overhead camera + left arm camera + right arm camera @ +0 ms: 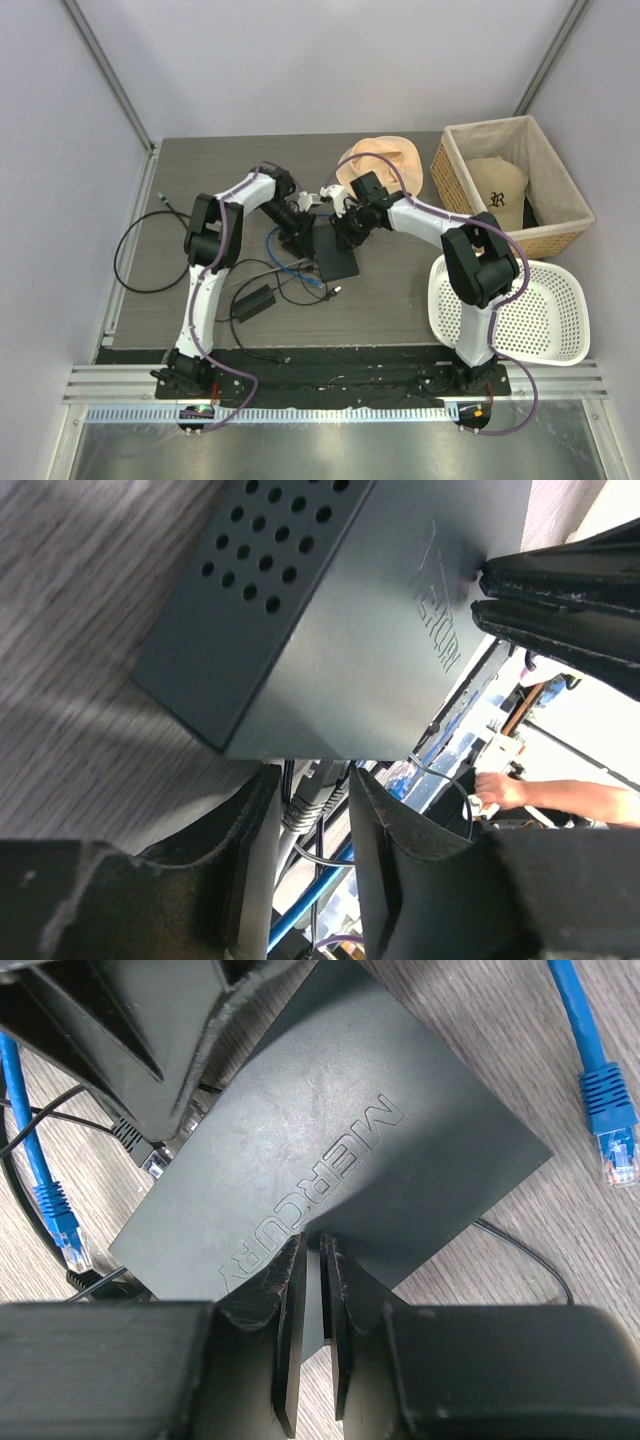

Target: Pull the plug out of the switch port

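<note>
Straddling the plug point(305, 808), left gripper point(312, 785) gapes (right gripper point(313, 1250) touches switch point(330, 1150)).

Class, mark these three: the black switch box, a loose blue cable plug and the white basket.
black switch box point(330, 1160): right wrist view, lettered top face.
loose blue cable plug point(612, 1155): right wrist view, its clear tip.
white basket point(545, 300): top external view, its perforated floor.

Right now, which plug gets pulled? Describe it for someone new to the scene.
Find the flat black MERCURY box at mid-table. At its edge facing the left arm, the left pincer straddles one plug. Unlike the blue plugs lying loose nearby, this one meets the box.
</note>
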Tool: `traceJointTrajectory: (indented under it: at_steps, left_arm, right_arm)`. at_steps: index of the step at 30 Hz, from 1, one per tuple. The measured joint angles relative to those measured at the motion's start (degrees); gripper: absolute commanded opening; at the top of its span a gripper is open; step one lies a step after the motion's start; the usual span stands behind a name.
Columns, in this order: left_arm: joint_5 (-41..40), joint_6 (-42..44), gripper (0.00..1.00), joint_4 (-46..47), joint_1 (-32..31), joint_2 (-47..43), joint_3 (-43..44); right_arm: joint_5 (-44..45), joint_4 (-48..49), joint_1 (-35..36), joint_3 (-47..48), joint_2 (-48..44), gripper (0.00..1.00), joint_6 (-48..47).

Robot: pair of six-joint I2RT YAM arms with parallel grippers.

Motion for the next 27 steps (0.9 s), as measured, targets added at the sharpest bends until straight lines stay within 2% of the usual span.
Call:
traceJointTrajectory:
  at_steps: [3, 7, 18, 27]
  left_arm:
    - [0.2, 0.0, 0.32, -0.8, -0.1, 0.7, 0.9]
    - [0.3, 0.1, 0.01, -1.2, -0.1, 1.1, 1.2]
    - [1.2, 1.0, 0.0, -2.6, -0.3, 1.6, 2.3]
    - [0.9, 3.9, 0.0, -10.0, -0.5, 8.4, 14.5]
  right_arm:
    - [0.0, 0.0, 0.0, 0.0, 0.0, 0.2, 0.0]
    - [0.1, 0.5, 0.0, 0.0, 0.1, 0.2, 0.0]
    - [0.5, 1.1, 0.1, 0.0, 0.2, 0.2, 0.0]
    - [1.6, 2.4, 0.1, 0.0, 0.4, 0.17, -0.1]
